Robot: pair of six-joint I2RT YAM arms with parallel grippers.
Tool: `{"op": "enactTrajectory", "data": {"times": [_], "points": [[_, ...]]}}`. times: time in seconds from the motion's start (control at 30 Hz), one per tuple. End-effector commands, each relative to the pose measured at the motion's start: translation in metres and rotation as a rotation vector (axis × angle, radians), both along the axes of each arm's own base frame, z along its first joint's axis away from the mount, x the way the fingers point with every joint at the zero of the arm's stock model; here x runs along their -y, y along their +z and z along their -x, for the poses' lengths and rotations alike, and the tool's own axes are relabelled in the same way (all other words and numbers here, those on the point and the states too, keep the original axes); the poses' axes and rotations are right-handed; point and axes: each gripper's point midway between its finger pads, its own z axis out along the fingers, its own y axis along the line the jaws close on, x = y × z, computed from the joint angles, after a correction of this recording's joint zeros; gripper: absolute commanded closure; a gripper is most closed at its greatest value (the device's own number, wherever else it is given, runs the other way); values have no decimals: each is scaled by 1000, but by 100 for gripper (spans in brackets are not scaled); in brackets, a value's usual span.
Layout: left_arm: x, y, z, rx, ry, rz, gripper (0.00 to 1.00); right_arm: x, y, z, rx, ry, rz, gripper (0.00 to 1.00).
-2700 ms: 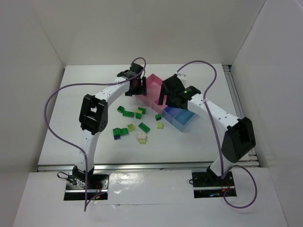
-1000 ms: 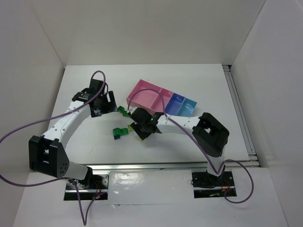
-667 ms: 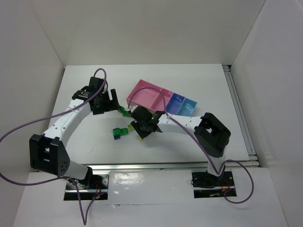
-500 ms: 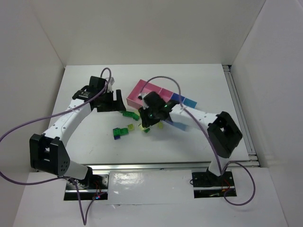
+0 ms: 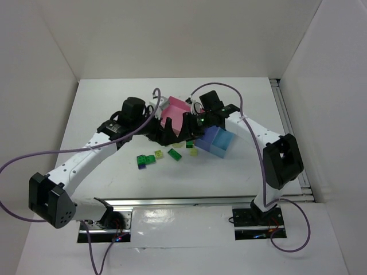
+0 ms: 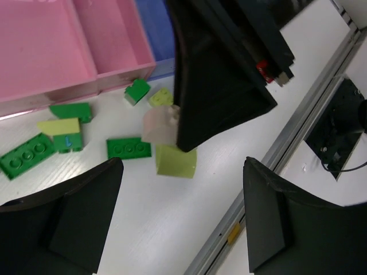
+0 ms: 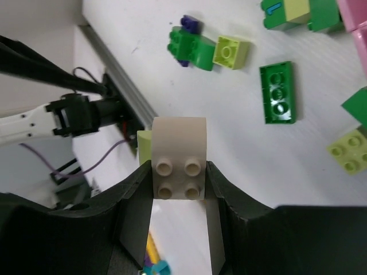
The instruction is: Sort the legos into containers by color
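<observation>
In the right wrist view my right gripper is shut on a pale cream lego, held above the table. In the left wrist view the cream lego hangs over loose legos beside the pink containers. My left gripper is open and empty, high over the table. A lime lego and a dark green lego lie ahead of its fingers. From above, the left gripper and right gripper crowd together in front of the pink container and the blue container.
More legos lie on the white table: a green and blue cluster, lime ones and a green one. The table's metal front rail runs close by. White walls enclose the table on three sides.
My right gripper rose from the table with the cream lego and moved back toward the containers. The left arm swung right, bringing its open gripper beside the right one.
</observation>
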Motion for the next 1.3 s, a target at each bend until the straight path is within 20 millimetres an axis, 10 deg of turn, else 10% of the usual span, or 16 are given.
{"op": "enactTrajectory", "data": {"times": [0.0,0.83,1.17,1.27], "points": [[20,15,-5,164,-55,10,13,-5,27,4,-86,40,-157,73],[38,2,-1,210,-114,-32,43,-2,43,8,-133,72,-283,72],[46,8,5,185,-164,-7,97,19,47,-9,-106,-7,-277,72],[44,7,2,174,-163,-7,100,30,51,-24,-89,-62,-270,72]]}}
